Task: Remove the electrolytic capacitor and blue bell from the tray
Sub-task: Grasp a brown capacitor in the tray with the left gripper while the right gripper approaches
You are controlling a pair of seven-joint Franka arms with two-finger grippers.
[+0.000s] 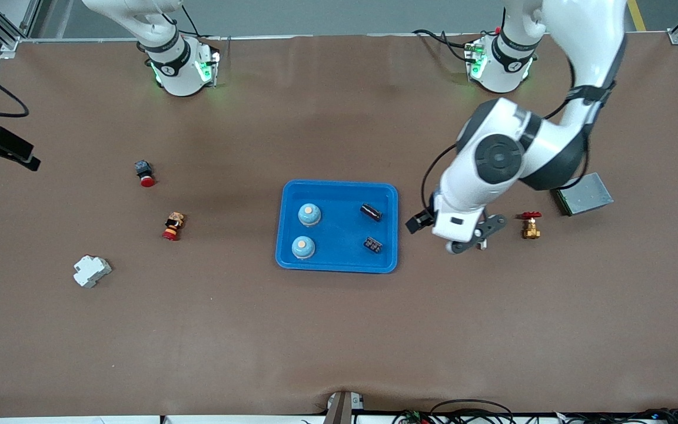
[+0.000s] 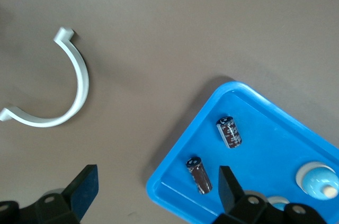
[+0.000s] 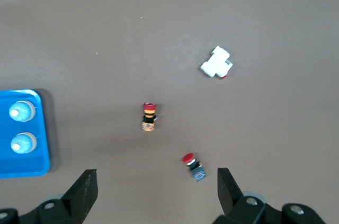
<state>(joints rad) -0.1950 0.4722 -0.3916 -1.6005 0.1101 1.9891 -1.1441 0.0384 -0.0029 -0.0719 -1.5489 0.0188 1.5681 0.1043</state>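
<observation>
A blue tray (image 1: 339, 262) in the middle of the table holds two blue bells (image 1: 309, 214) (image 1: 303, 247) and two dark capacitors (image 1: 371, 212) (image 1: 373, 245). My left gripper (image 1: 469, 237) hangs over the table just off the tray's edge, toward the left arm's end. In the left wrist view the left gripper (image 2: 157, 189) is open and holds nothing, with the capacitors (image 2: 229, 132) (image 2: 199, 174) and the tray corner (image 2: 159, 184) below it. The right gripper (image 3: 157, 189) is open and empty, high over the right arm's end of the table; the front view shows it at its left edge.
A white curved clamp (image 2: 69, 86) lies on the table near the left gripper. A brass valve (image 1: 531, 225) and a grey box (image 1: 583, 194) sit toward the left arm's end. Two red push buttons (image 1: 145, 172) (image 1: 173, 227) and a white breaker (image 1: 91, 271) lie toward the right arm's end.
</observation>
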